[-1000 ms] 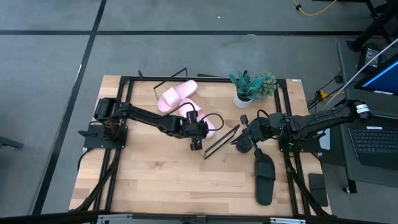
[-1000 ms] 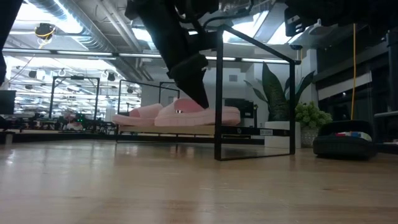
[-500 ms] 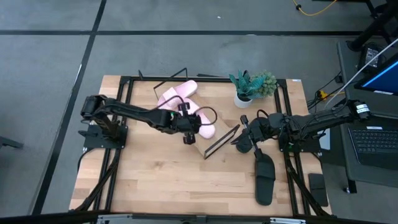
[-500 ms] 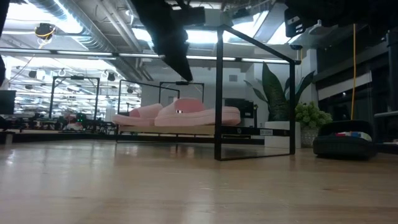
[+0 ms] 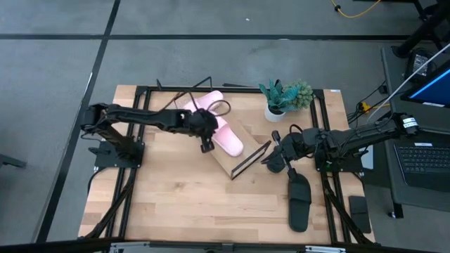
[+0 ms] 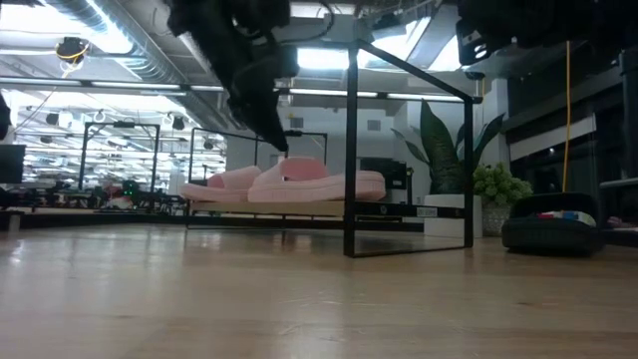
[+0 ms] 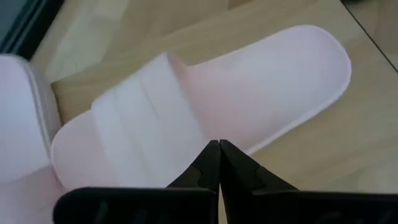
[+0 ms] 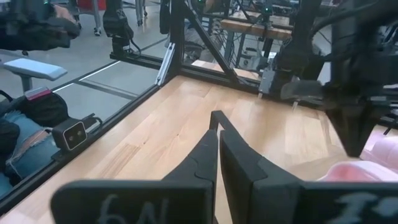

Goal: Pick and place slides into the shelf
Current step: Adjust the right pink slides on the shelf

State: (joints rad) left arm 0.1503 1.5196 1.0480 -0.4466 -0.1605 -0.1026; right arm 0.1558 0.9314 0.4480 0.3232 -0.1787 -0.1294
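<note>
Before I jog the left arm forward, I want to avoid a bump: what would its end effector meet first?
Probably the pink slide lying on the shelf: the left end effector, shut, points at its strap. How near is unclear.

left gripper [image 5: 205, 145] hangs raised, its 2 fingers [image 7: 210, 167] pressed together, empty; right gripper [image 5: 269, 160] waits, fingertips nearly touching.

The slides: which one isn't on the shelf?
The matte black slide sandal, lying alone on the wooden tabletop near the right arm. The two pale pink slide sandals sit together on the slanted light-wood shelf.
</note>
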